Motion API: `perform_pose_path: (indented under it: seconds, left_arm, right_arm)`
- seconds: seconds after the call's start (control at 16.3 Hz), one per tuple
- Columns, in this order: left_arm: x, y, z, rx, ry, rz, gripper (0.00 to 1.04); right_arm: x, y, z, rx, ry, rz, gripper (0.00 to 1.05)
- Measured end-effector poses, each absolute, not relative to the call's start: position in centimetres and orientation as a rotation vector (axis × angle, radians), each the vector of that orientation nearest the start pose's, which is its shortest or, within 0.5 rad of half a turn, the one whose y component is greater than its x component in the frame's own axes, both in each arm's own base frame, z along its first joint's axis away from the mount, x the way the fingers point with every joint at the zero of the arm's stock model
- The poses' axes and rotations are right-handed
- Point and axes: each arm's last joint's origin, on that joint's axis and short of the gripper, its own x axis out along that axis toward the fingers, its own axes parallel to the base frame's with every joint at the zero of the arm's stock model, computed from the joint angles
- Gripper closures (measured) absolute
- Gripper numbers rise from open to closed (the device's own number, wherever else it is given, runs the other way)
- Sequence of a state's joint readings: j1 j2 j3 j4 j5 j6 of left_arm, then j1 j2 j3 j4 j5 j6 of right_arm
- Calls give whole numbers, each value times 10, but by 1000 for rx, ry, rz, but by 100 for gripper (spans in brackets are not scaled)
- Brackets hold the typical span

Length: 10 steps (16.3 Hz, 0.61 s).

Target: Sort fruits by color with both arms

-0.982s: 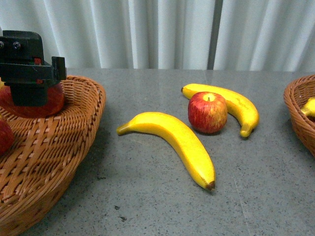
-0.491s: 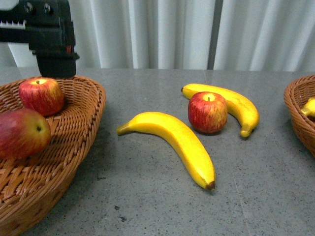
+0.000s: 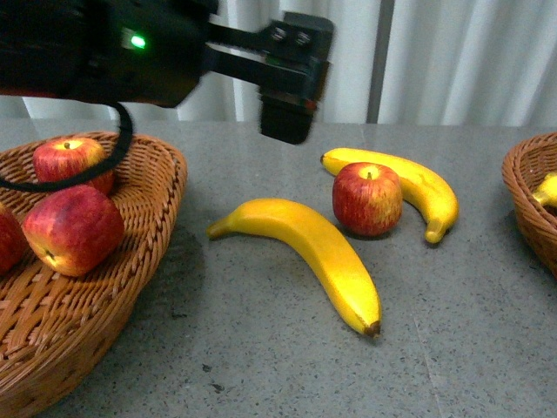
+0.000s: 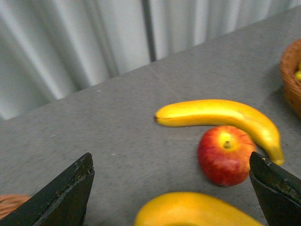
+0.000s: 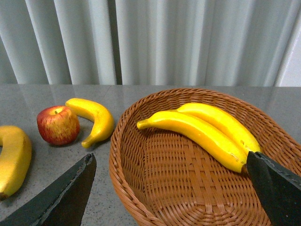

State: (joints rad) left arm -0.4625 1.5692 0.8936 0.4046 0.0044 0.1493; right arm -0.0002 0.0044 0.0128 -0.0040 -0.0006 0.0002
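My left gripper (image 3: pixel 287 78) is open and empty, hovering above the table behind the near banana (image 3: pixel 313 248). In the left wrist view its fingers (image 4: pixel 66 197) frame that banana (image 4: pixel 197 209), with the red apple (image 4: pixel 225 155) and the far banana (image 4: pixel 221 115) beyond. The apple (image 3: pixel 367 198) rests against the far banana (image 3: pixel 418 187) on the table. The left basket (image 3: pixel 157 200) holds three apples, two in full view (image 3: pixel 74 228), (image 3: pixel 74 161). My right gripper (image 5: pixel 170 162) is open and empty over the right basket (image 5: pixel 127 141), which holds two bananas (image 5: pixel 197 132), (image 5: pixel 225 122).
The right basket's rim (image 3: pixel 531 200) shows at the front view's right edge, with a banana (image 3: pixel 546 190) inside. White curtains hang behind the grey table (image 3: pixel 261 348). The right wrist view also shows the apple (image 5: pixel 58 125) and the table's bananas (image 5: pixel 96 117), (image 5: pixel 14 157).
My left gripper rose off the left basket and swung right, over the middle of the table. An apple in the left basket shifted and now lies on its side.
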Motion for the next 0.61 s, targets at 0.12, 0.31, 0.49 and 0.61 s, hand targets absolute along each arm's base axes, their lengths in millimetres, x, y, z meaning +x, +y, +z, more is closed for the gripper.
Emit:
perform_pose_path:
  seconds: [0.12,0.31,0.49,0.61]
  left_arm:
    - [320,-179,225,225,276,-613,7]
    - [352,-196,210,228,337,-660,7]
    - [377,-203,197,224,395,-676,7]
    - [385,-213,198,229,403,-697,7]
  right_arm:
    - [97,0,167,0,-4,0,6]
    - [97,0,167,0,-4,0,6]
    - [97,0,167,0,-4,0,6]
    - [97,0,167,0,-4,0,6]
